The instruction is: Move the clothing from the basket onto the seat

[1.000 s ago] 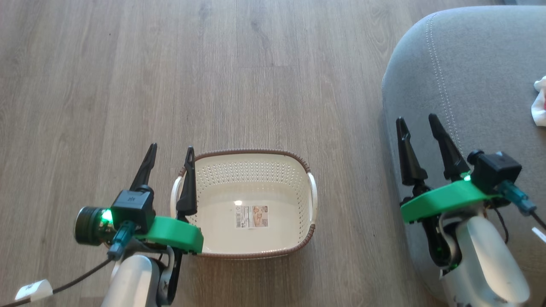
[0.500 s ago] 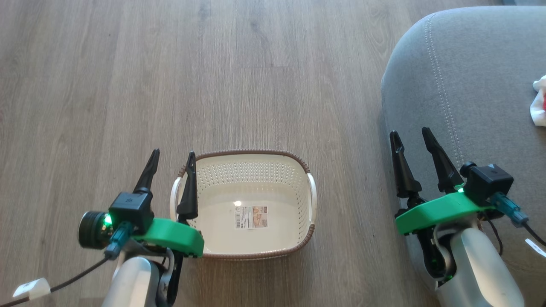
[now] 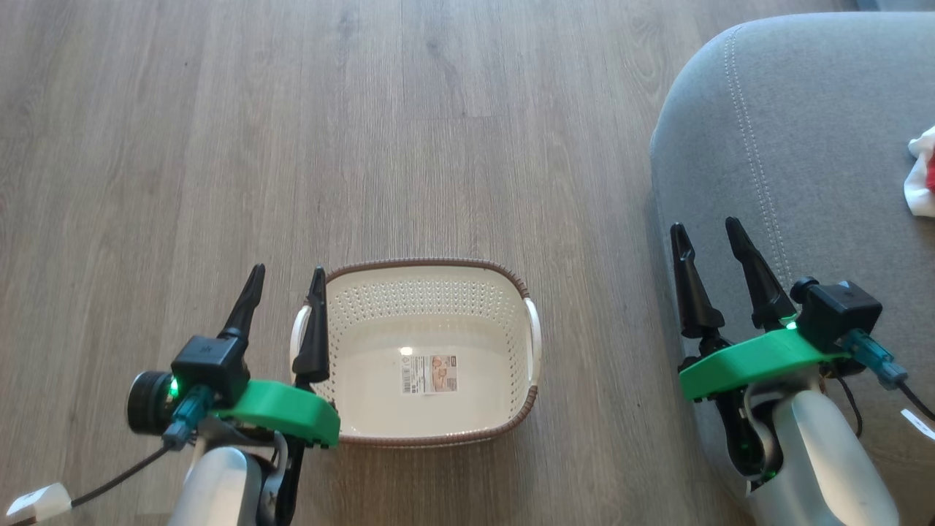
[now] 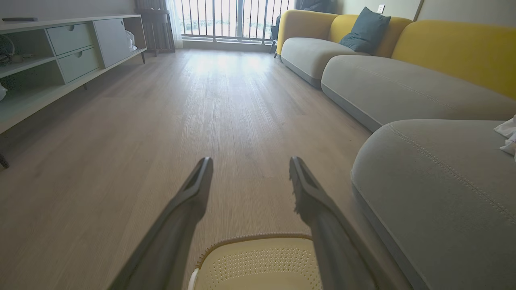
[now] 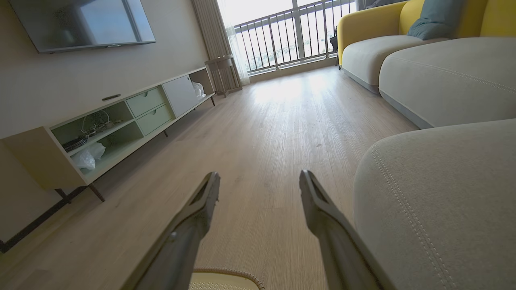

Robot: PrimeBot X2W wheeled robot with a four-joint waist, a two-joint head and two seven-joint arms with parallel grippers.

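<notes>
Fingers (image 3: pixel 245 310) of my left gripper (image 3: pixel 288 268) stand spread wide with nothing between them, above the left edge of the cream-white perforated plastic laundry basket (image 3: pixel 427 261) with a brown woven-look rim. My right gripper (image 3: pixel 705 223) is just as wide apart and empty. It sits well to the right of the basket, over the rounded edge of the large grey fabric-upholstered seat (image 3: pixel 803 131) with light stitching.

I see the basket standing upright on the pale grey-brown wood-plank floor (image 3: pixel 365 109), a printed label (image 3: pixel 429 374) lying on its bare white bottom. The seat's side faces the basket's right handle across a strip of floor. Far right of the basket, on top of the seat at the picture's edge, lies the clothing (image 3: pixel 922 175). Only a crumpled white patch with a touch of red shows, so I cannot tell how much of it lies there.

Beyond the basket, the left wrist view shows the floor running to a railed balcony window (image 4: pixel 234 18). To the basket's left stands a low pale-green cabinet (image 4: pixel 60 48) with drawers and open shelves, and the right wrist view shows a flat dark television (image 5: pixel 80 22) on the wall above it. On the basket's right, past the seat, are more grey cushions with yellow backrests (image 4: pixel 451 44) and a blue-grey pillow (image 4: pixel 365 28).
</notes>
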